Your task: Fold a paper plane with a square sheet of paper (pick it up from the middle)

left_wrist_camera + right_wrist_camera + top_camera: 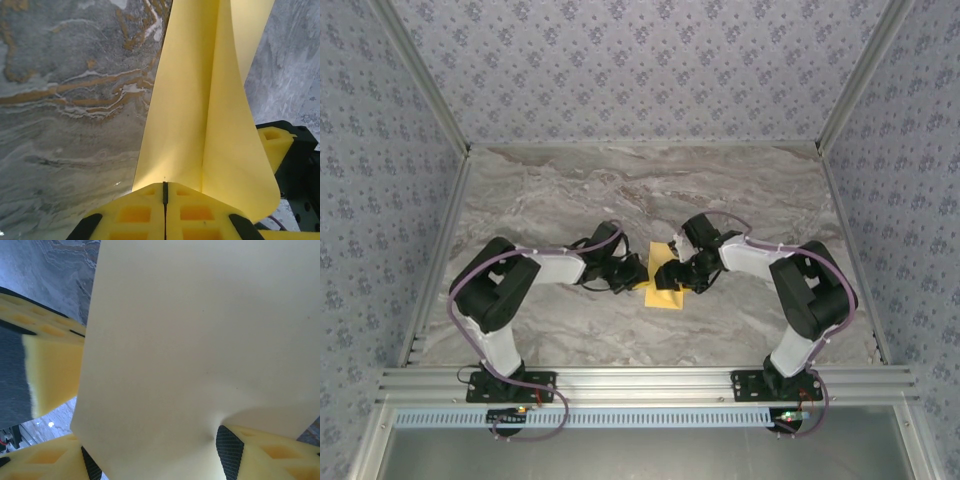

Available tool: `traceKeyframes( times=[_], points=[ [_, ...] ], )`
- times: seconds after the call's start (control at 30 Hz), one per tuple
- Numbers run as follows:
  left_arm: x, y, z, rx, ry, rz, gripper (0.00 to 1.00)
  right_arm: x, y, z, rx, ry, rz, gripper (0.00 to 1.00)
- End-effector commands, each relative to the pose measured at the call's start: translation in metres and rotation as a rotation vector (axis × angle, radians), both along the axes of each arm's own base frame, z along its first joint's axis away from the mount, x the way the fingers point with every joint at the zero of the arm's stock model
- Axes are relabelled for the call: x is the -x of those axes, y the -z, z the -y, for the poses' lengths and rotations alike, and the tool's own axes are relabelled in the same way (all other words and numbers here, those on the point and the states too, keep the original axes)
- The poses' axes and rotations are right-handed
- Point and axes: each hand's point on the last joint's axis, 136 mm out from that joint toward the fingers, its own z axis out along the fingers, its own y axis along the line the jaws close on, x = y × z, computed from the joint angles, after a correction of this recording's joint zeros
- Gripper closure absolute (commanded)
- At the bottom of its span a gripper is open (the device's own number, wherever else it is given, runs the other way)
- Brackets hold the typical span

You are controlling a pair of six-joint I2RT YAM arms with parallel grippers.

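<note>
1. In the top view the left arm (505, 285) reaches from the lower left toward the middle of the frame, over the grey marbled table (620, 190).
2. The left gripper (632, 272) sits just left of centre there, at the left edge of the square sheet of paper (665, 293).
3. In the left wrist view the left gripper (164, 187) has its yellow fingers (135, 215) pressed together at the bottom centre, pinching the sheet's lower edge in the seam between them.
4. From that pinch the yellow sheet (185, 125) runs up the middle of the frame to the top edge. It is bent lengthwise into two curved flaps, and the right flap bulges toward the lower right.
5. At the right of that view a yellow finger (274, 142) of the right gripper shows from behind the right flap. Whether it touches the paper I cannot tell.
6. In the top view the sheet lies at the centre of the frame, between the two grippers.
7. The right gripper (678, 272) sits just right of centre at the sheet's right side, and the right arm (810, 290) comes in from the lower right.
8. In the right wrist view the right gripper (150, 445) has its fingers spread, one in the lower left corner (45, 460) and one in the lower right. The pale sheet (200, 340) spans the gap and dimples against the dark pad of the lower-right finger.
9. At the left edge of that view a yellow finger (50, 370) of the left gripper sits beside the paper's left edge.
</note>
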Motion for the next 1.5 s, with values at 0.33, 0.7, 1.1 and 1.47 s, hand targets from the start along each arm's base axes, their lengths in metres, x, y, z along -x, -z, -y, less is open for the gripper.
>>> traceKeyframes(
  times=[0.33, 0.7, 1.1, 1.47],
  points=[
    [0.016, 0.025, -0.003, -0.087, 0.045, -0.062, 0.97, -0.026, -0.054, 0.001, -0.151, 0.132, 0.071, 0.22],
    [0.015, 0.021, 0.001, -0.07, 0.062, -0.049, 0.99, -0.004, -0.015, 0.022, -0.016, 0.183, -0.028, 0.79],
    [0.023, -0.004, 0.01, 0.01, 0.107, -0.019, 1.0, 0.009, 0.022, 0.026, 0.082, 0.181, -0.109, 0.92],
    [0.036, -0.058, 0.039, 0.277, 0.194, 0.073, 0.98, 0.012, 0.032, 0.03, 0.112, 0.188, -0.135, 0.92]
  ],
)
